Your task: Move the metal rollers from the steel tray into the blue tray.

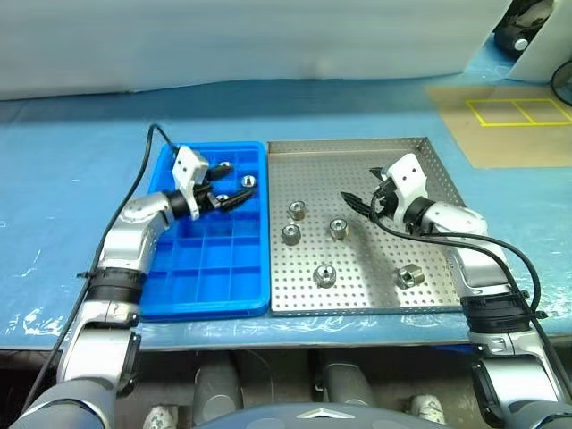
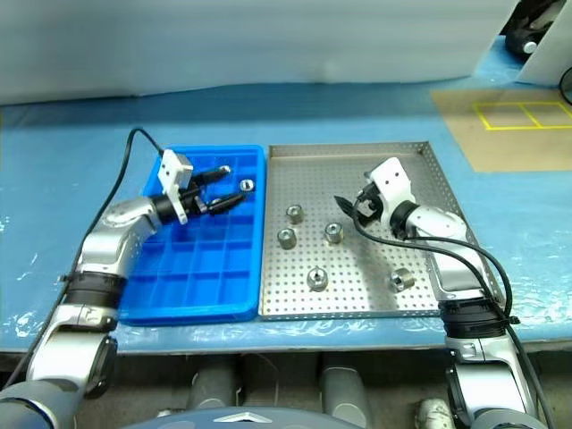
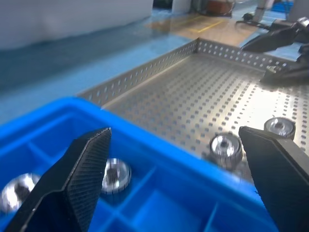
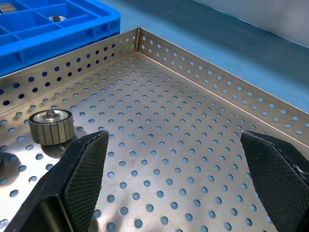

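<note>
Work surface: light blue sheet-covered table (image 1: 54, 179), both trays side by side near its front edge.
Blue tray: bright blue rectangular plastic tray (image 1: 201, 268) with a grid of square compartments, on the left, its long side touching the steel tray.
Rollers in blue tray: three short silver metal rollers with dark centre holes lie in compartments at the far end; one (image 1: 248, 180) against the wall next to the steel tray, one (image 1: 222, 167) just beside it toward the far rim, one partly hidden by the left gripper.
Left gripper: black two-finger gripper (image 1: 228, 198) hovers over the far end of the blue tray, pointing toward the steel tray. Jaws released and spread wide, nothing between them; the left wrist view shows both ribbed fingers (image 3: 79, 179) apart with rollers visible in the gap.
Steel tray: large square silver perforated metal tray (image 1: 375, 165) with a low raised rim, to the right of the blue tray.
Rollers in steel tray: five remain. Three cluster left of centre (image 1: 297, 210), (image 1: 291, 234), (image 1: 339, 229); one nearer the front (image 1: 324, 275); one toward the front right, lying tilted (image 1: 410, 276).
Right gripper: black two-finger gripper (image 1: 357, 204) hangs over the right-centre of the steel tray, pointing toward the blue tray. Jaws released, wide apart, empty; nearest roller lies just beyond the fingertips.
</note>
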